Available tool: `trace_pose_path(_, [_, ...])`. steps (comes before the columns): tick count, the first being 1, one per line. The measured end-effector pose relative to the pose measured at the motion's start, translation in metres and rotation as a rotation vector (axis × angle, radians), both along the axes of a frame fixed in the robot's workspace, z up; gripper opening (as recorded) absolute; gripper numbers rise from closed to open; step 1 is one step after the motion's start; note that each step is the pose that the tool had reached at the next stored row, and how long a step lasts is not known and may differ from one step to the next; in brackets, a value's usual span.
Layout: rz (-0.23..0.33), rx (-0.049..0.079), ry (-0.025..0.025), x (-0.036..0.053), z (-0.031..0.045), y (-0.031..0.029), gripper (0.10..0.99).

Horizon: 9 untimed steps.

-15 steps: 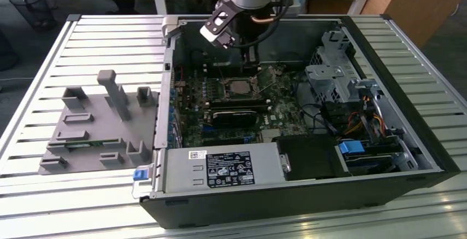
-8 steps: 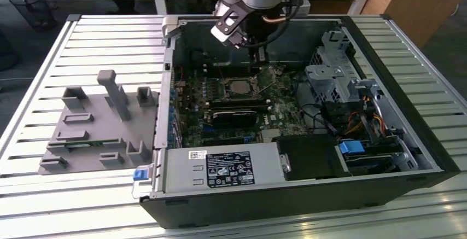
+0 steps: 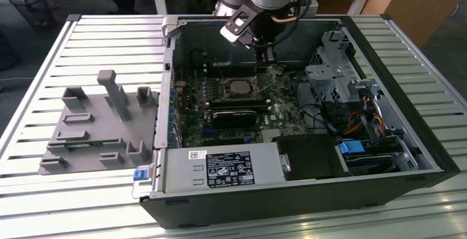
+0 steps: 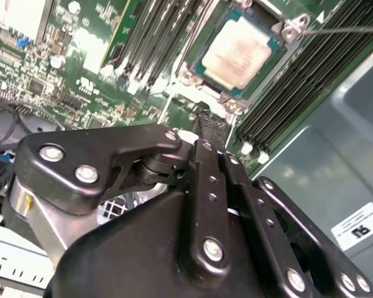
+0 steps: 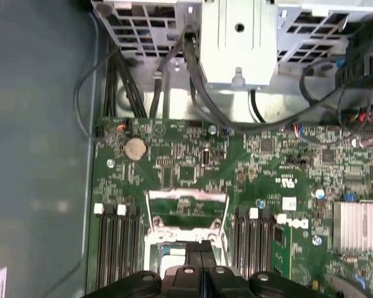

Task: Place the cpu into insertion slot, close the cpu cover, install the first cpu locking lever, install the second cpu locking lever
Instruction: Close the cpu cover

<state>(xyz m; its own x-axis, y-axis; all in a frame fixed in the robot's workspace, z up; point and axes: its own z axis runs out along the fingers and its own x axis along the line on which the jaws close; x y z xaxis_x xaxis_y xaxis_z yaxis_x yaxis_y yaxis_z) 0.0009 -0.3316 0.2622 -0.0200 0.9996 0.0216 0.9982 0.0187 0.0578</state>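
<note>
One cpu (image 4: 239, 53) sits in the insertion slot (image 4: 188, 74). Your claw (image 4: 204, 118) hangs near that slot, fingers (image 5: 193, 251) pressed together, gripping nothing.

Silver-grey cpu (image 4: 239, 53), green motherboard (image 5: 193, 161), black hand (image 5: 202, 251), pale slatted table (image 3: 44, 58)
</note>
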Motion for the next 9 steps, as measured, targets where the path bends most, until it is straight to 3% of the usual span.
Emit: trace_pose_path(9, [0.0,0.0,0.0003,0.01,-0.0002,0.0,0.122])
